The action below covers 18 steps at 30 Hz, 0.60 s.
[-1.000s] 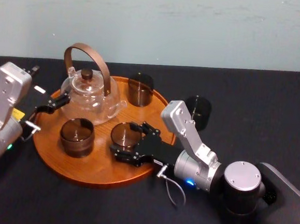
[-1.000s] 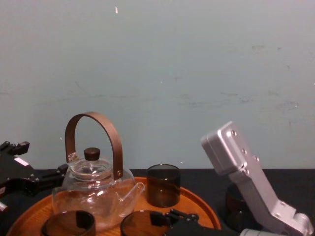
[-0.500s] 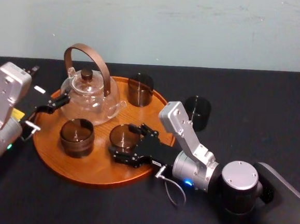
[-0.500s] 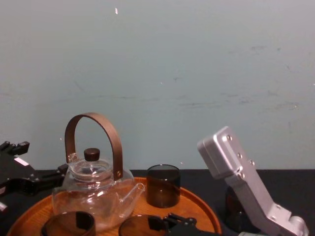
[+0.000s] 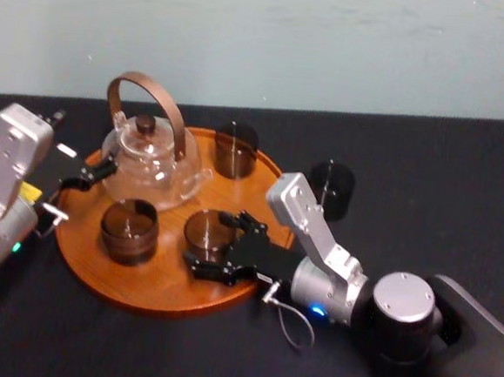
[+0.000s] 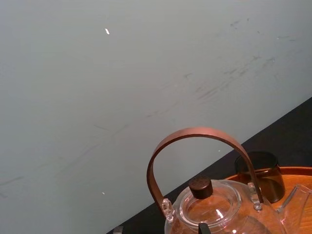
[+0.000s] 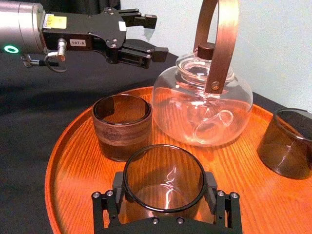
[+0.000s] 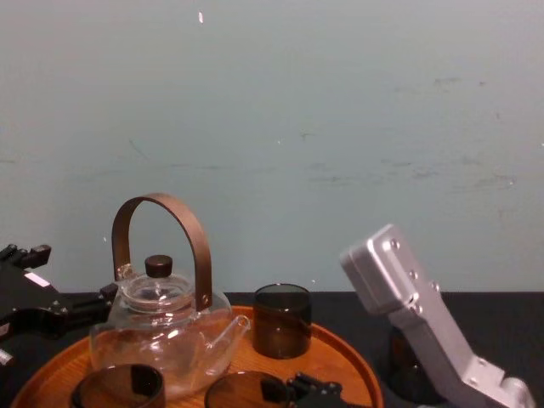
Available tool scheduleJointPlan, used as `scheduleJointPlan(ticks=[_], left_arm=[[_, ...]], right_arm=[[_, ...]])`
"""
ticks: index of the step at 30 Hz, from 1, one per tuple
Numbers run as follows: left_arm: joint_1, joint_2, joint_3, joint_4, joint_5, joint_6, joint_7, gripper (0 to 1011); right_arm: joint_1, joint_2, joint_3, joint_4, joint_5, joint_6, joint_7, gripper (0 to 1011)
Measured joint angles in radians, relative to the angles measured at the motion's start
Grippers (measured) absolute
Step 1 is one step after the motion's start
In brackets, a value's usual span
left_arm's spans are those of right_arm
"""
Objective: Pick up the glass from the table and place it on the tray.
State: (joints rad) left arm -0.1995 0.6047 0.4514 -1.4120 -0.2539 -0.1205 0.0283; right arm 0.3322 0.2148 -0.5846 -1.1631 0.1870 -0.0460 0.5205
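A smoky dark glass (image 5: 206,230) stands on the front middle of the round wooden tray (image 5: 155,287), and my right gripper (image 5: 216,243) is open around it. In the right wrist view the glass (image 7: 163,181) sits between the two black fingers (image 7: 118,185), its base on the tray's wood (image 7: 63,161). Another dark glass (image 5: 331,188) stands on the black table (image 5: 436,185) just right of the tray. My left gripper (image 5: 75,190) hovers open at the tray's left rim.
On the tray are a clear glass teapot (image 5: 149,159) with a brown hoop handle at the back left, a dark glass (image 5: 236,150) at the back and another (image 5: 129,229) at the front left. The left gripper (image 7: 146,39) sits close to the left of the teapot (image 7: 202,105).
My right arm has sunk a little and shifted slightly toward me and left, its gripper open around the glass on the tray. The left arm has stayed still.
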Motion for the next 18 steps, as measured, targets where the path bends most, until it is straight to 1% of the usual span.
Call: scheduleJointPlan(ticks=[3,13,18], left_arm=[[0.000,0.000,0.000,0.000,0.000,0.000,0.000,1001],[0.000,0.000,0.000,0.000,0.000,0.000,0.000,1001],[0.000,0.000,0.000,0.000,0.000,0.000,0.000,1002]], right_arm=[[-0.007,0.004,0.005,-0.015,0.000,-0.012,-0.006,1002],[-0.055,0.042,0.029,-0.129,-0.025,-0.049,-0.048,1002],[-0.080,0.060,0.043,-0.176,-0.026,-0.058,-0.053,1002]])
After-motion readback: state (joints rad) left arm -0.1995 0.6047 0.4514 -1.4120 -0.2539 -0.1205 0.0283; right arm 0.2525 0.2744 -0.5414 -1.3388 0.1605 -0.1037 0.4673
